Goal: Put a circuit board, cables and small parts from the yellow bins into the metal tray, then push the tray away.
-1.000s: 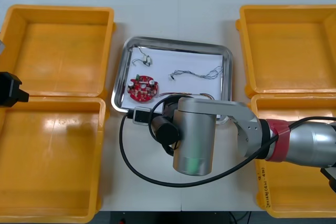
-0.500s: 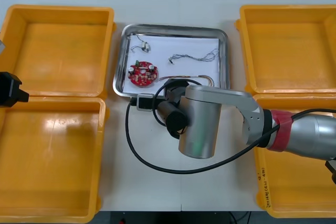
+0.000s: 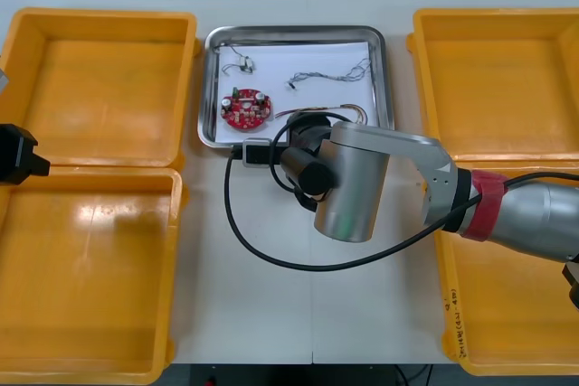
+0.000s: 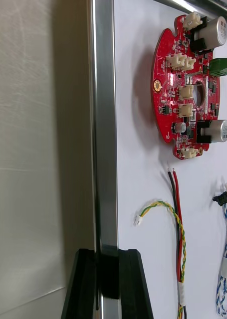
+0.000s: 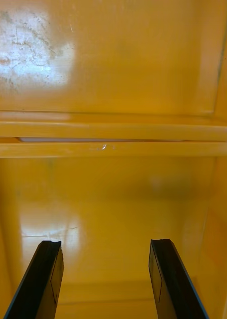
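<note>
From above, the metal tray [image 3: 294, 32] sits at the far middle of the desk [image 3: 271, 314], between the two far yellow bins [image 3: 99, 15], with its long sides running across you. The circuit board [image 3: 246, 106] lies in its near-left part, and the blue and white cable [image 3: 330, 76] lies farther in. Your right arm [image 3: 353, 183] reaches across to the tray's near rim, and its wrist covers the contact point. The left arm [image 3: 18, 153] waits at the left edge, well apart from the tray, so the right arm is by far the nearer.

At the right wrist, the right pincer [image 4: 107, 279] is clenched on the near rim of the tray [image 4: 104, 124]. One finger is on the desk side and the other on the white inside, with the rim running straight out from between them. The board [image 4: 185, 84] and the red and yellow cable [image 4: 179, 229] lie inside, beyond that finger. The whole tray therefore lies to one side of the grip. I judge the push must go square to the rim, away from you — off-square, it may swivel the tray.

At the left wrist, the left pincer [image 5: 104, 244] stands released over a yellow bin [image 5: 113, 60], touching nothing.
</note>
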### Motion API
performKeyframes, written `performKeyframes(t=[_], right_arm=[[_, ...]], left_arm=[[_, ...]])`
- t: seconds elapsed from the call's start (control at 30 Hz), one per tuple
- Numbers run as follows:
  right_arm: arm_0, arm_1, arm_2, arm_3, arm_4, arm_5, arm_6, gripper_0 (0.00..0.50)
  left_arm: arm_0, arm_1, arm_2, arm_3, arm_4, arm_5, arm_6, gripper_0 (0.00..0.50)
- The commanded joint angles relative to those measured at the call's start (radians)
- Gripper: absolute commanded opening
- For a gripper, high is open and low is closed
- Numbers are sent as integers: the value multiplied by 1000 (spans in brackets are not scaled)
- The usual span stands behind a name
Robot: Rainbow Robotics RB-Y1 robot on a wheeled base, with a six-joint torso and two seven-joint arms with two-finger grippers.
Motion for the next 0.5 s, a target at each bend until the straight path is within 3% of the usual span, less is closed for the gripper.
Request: performKeyframes(t=[0.03,0.5], right_arm=[[-64,-12,-39,21,12,-11,24,0],[-136,36,-49,176,6,-97,25,0]], left_arm=[[19,46,31,-28,6,6,-69,500],[19,46,31,-28,6,6,-69,500]])
